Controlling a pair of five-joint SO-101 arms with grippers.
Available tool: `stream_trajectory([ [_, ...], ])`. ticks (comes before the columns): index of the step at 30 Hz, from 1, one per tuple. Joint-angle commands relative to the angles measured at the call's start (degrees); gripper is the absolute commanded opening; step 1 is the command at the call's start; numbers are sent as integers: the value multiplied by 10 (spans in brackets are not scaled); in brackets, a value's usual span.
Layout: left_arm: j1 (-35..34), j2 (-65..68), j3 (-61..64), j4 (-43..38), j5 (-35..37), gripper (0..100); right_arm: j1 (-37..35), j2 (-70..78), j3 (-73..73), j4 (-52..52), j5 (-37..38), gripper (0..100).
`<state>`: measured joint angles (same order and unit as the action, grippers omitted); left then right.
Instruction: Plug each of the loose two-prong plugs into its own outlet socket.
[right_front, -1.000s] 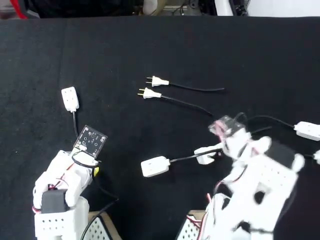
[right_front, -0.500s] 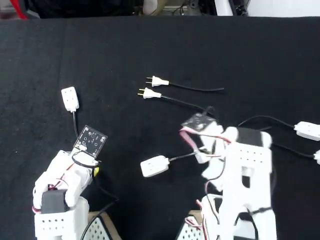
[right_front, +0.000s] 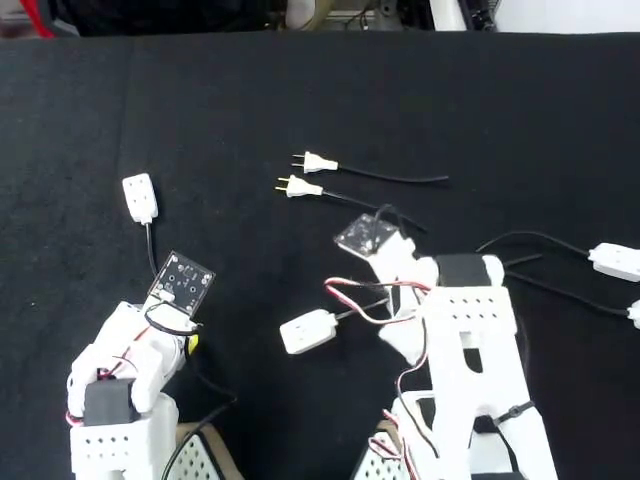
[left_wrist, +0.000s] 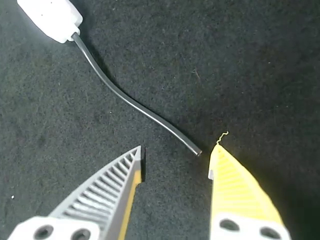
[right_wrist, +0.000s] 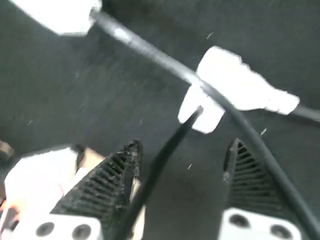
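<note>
Two plugs (right_front: 318, 163) are lying unplugged on the desk (right_front: 500, 100).
Left claw (left_wrist: 178, 150) is hanging spread above a cord (left_wrist: 130, 102); right claw (right_wrist: 183, 145) likewise.

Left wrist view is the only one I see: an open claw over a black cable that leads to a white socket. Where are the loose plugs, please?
Observer: Midway across the table, apart from your socket, two lie side by side: the farther plug and the nearer plug.
Operator: Is the other arm close to them?
Observer: Yes, its wrist is close to the nearer plug; the right claw is open above the cable of a second socket.
Operator: More sockets?
Observer: A third socket lies far on the right arm's side.
</note>
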<state>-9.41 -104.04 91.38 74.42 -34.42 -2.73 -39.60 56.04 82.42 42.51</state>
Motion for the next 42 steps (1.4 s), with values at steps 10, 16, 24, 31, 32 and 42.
stream_trajectory([
  [10, -3, -3, -3, 0, -4, 223, -32, -1, 80, -156, -40, 420],
  [16, -3, -3, -3, 1, -4, 223, -31, -1, 103, -229, -76, 297],
  [24, -3, -3, -3, 1, -4, 223, -14, -6, 138, -296, -75, 32],
  [31, -4, -3, -3, 2, -16, 222, 59, -5, 82, -262, -41, 17],
  [32, -4, -3, -3, 2, -19, 222, 68, -6, 68, -243, -33, 14],
  [42, -4, -3, -3, 2, -21, 221, 256, -2, -95, -169, 81, 13],
])
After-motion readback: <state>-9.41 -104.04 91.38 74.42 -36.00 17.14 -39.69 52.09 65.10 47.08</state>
